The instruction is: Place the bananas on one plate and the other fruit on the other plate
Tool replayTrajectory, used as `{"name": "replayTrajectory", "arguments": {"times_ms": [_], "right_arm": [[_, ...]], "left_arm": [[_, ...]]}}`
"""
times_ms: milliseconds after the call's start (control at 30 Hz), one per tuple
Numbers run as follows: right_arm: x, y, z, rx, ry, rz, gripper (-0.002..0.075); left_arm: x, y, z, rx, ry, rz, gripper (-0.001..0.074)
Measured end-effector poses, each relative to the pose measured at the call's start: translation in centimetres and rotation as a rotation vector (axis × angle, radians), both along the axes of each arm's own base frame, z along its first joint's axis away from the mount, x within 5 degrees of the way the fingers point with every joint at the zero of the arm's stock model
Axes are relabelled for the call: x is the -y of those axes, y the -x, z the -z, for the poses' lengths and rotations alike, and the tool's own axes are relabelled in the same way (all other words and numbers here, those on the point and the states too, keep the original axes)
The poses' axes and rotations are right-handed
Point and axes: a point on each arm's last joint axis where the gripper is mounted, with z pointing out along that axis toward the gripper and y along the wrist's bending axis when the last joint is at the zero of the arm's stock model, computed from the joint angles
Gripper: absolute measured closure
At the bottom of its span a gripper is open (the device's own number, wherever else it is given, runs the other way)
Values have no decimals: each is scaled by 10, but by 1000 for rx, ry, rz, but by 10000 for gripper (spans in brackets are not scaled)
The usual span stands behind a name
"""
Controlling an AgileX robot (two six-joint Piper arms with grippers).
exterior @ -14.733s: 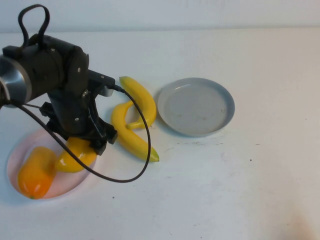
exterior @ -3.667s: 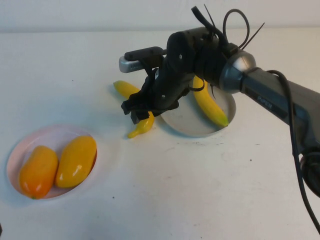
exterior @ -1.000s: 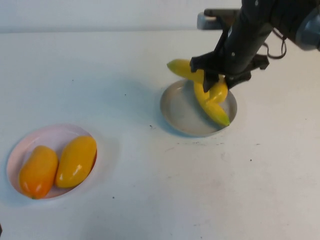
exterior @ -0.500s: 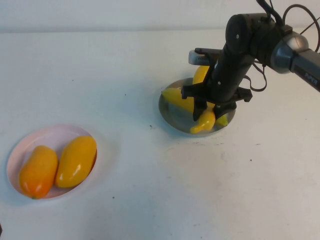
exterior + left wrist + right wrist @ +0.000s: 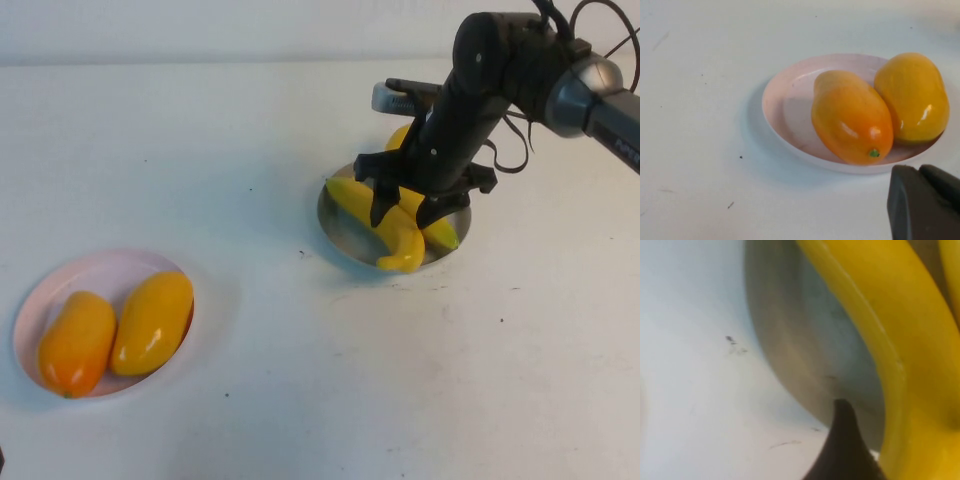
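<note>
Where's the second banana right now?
In the high view it lies on the grey-blue plate at right, the second banana beside the first banana, under the open right hand.

1. The right arm reaches in from the right edge of the high view, its dark body bent downward, with black cables looping off the wrist.
2. The right gripper [image 5: 409,211] points down, its two dark fingers [image 5: 380,203] spread wide apart and holding nothing.
3. In the right wrist view only one dark fingertip [image 5: 844,450] shows.
4. The left arm lies outside the high view.
5. The left gripper [image 5: 923,204] appears only in its own wrist view, a dark blunt end with its fingers pressed together, holding nothing.
</note>
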Motion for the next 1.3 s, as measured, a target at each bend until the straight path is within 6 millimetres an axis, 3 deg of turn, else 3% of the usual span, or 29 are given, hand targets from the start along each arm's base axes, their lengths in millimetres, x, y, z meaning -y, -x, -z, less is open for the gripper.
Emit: {"name": "replayTrajectory", "arguments": {"times_ms": [100, 200, 367, 500, 633, 767, 933, 1300], "right_arm": [[1, 3, -15, 28, -19, -7, 288], [4, 11, -44, 90, -37, -27, 307], [13, 36, -104, 230, -70, -106, 480], [23, 75, -139, 293, -63, -163, 635], [35, 123, -157, 320, -11, -211, 674], [49, 174, -162, 310, 4, -259, 683], [67, 210, -157, 281, -3, -269, 715], [78, 221, -146, 288, 61, -330, 741]], "left_arm": [[0, 0, 0, 0, 0, 0, 740], [0, 0, 0, 0, 0, 0, 740], [0, 0, 0, 0, 0, 0, 740], [0, 0, 0, 0, 0, 0, 740], [0, 0, 0, 0, 0, 0, 740], [0, 0, 0, 0, 0, 0, 740], [0, 0, 0, 0, 0, 0, 740], [0, 0, 0, 0, 0, 0, 740]]}}
